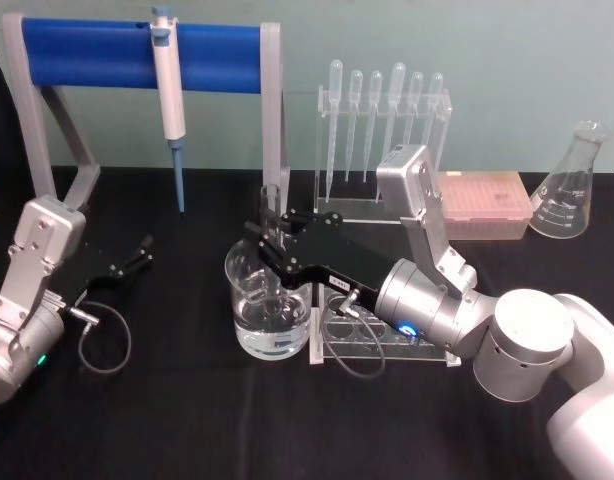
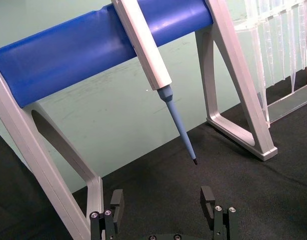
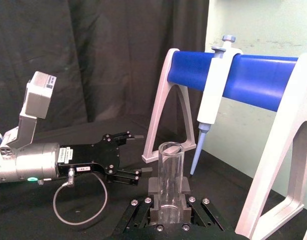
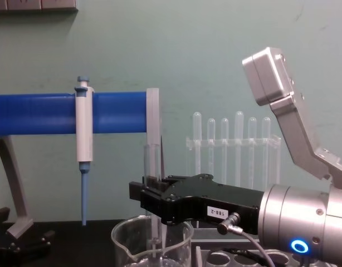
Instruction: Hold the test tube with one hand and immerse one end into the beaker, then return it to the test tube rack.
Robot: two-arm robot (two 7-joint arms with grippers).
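My right gripper (image 1: 270, 232) is shut on the test tube (image 1: 271, 205), a clear glass tube held upright over the beaker (image 1: 270, 305). In the chest view the test tube (image 4: 151, 164) rises above the black jaws of the right gripper (image 4: 150, 192), and its lower end dips inside the beaker (image 4: 126, 242). The beaker holds clear water; I cannot tell whether the tube's tip touches it. The right wrist view has the test tube (image 3: 170, 172) clamped between the jaws. My left gripper (image 1: 135, 257) rests open and empty on the table at the left, also seen as the left gripper (image 2: 162, 205).
A blue-barred stand (image 1: 97, 50) with a hanging micropipette (image 1: 170, 100) stands at the back left. Behind the beaker is a clear rack of plastic pipettes (image 1: 382, 130). A clear tube rack (image 1: 372, 340) lies under my right arm. A pink box (image 1: 484, 203) and a flask (image 1: 572, 190) sit at the back right.
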